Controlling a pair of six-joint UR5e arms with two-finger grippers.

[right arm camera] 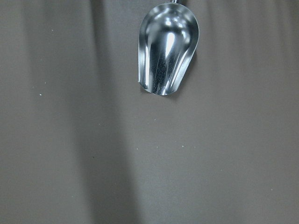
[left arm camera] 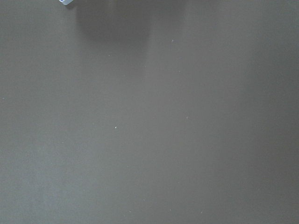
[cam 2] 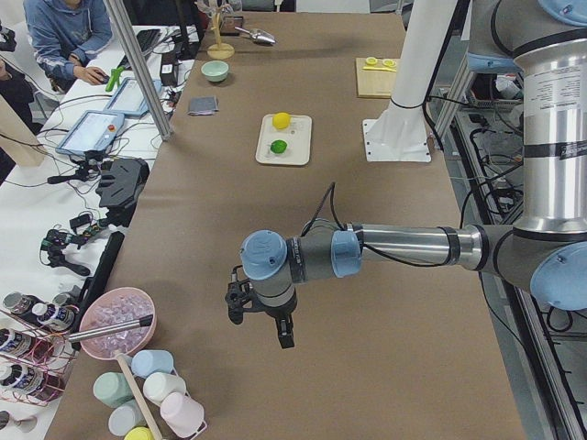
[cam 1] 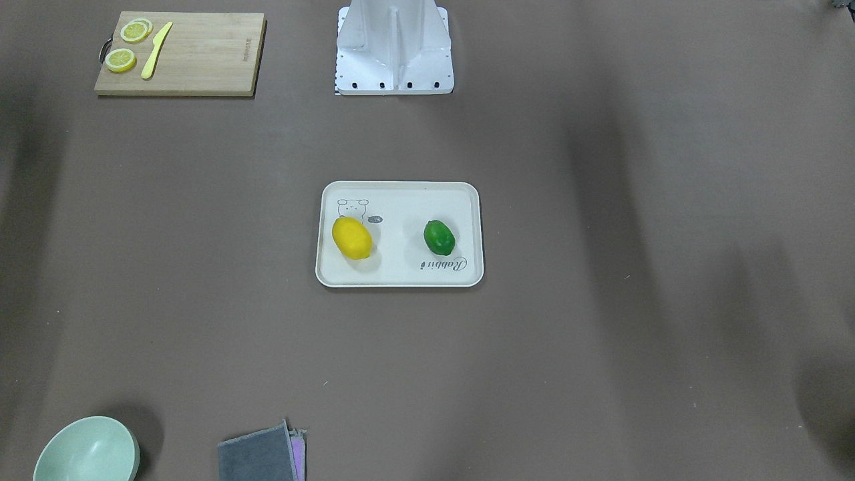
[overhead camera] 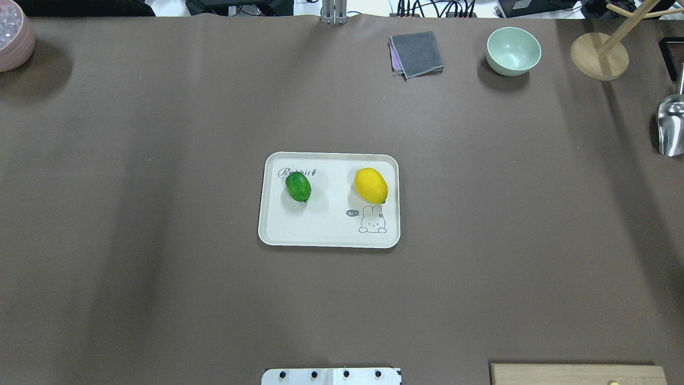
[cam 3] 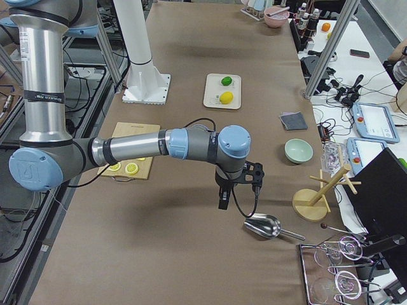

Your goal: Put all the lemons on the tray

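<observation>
The off-white tray point(overhead camera: 328, 235) lies at the middle of the table, also in the front view point(cam 1: 401, 274). The yellow lemon point(overhead camera: 371, 185) rests on it next to the rabbit drawing, and shows in the front view too point(cam 1: 351, 238). The green lemon point(overhead camera: 298, 186) rests on the tray's other side, below the "Rabbit" script point(cam 1: 439, 237). My left gripper point(cam 2: 261, 323) hangs over bare table far from the tray. My right gripper point(cam 3: 236, 190) hangs near a metal scoop. I cannot tell whether either is open or shut. Neither holds anything that I can see.
A wooden cutting board point(cam 1: 200, 60) carries lemon slices point(cam 1: 121, 60) and a yellow knife point(cam 1: 156, 49). A metal scoop point(right arm camera: 167, 49) lies under the right wrist. A green bowl point(overhead camera: 513, 51), a grey cloth point(overhead camera: 417, 53), a wooden stand point(overhead camera: 599, 56) and a pink bowl point(overhead camera: 13, 35) line the far edge.
</observation>
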